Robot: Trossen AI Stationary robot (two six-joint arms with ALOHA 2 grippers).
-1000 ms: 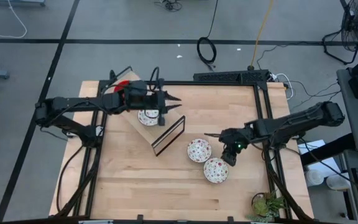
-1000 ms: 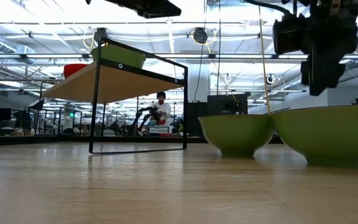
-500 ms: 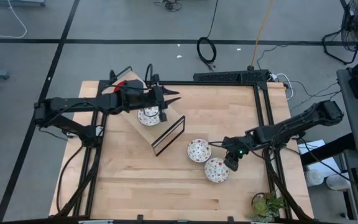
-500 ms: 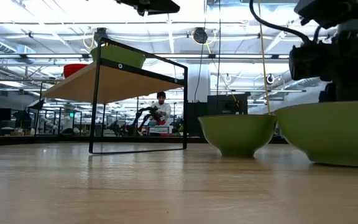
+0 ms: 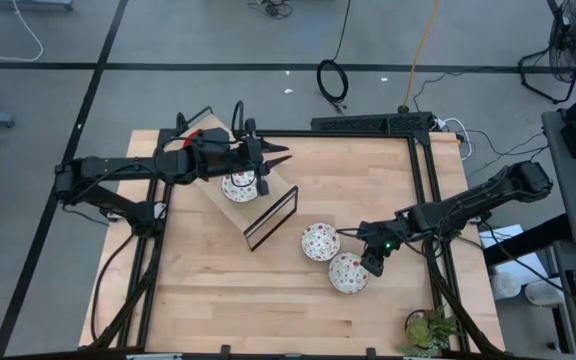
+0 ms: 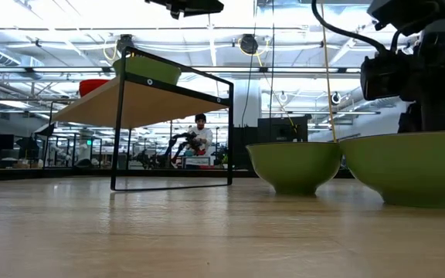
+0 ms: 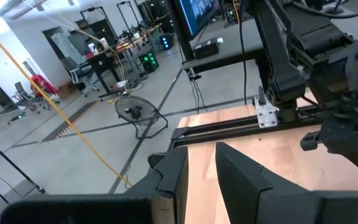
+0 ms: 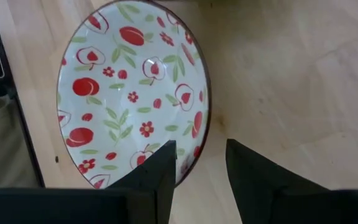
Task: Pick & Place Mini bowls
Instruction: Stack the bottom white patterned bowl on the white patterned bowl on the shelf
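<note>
Right gripper [image 8: 197,163] jaws spread astride rim of patterned bowl [image 8: 132,93] on surface [image 5: 268,290]; left gripper [image 5: 273,165] jaws spread above shelf [image 5: 243,195]

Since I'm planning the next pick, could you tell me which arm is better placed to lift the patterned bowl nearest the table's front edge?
The right. Its gripper is open at that bowl's rim, one finger over the inside; the left gripper hovers over the shelf.
</note>
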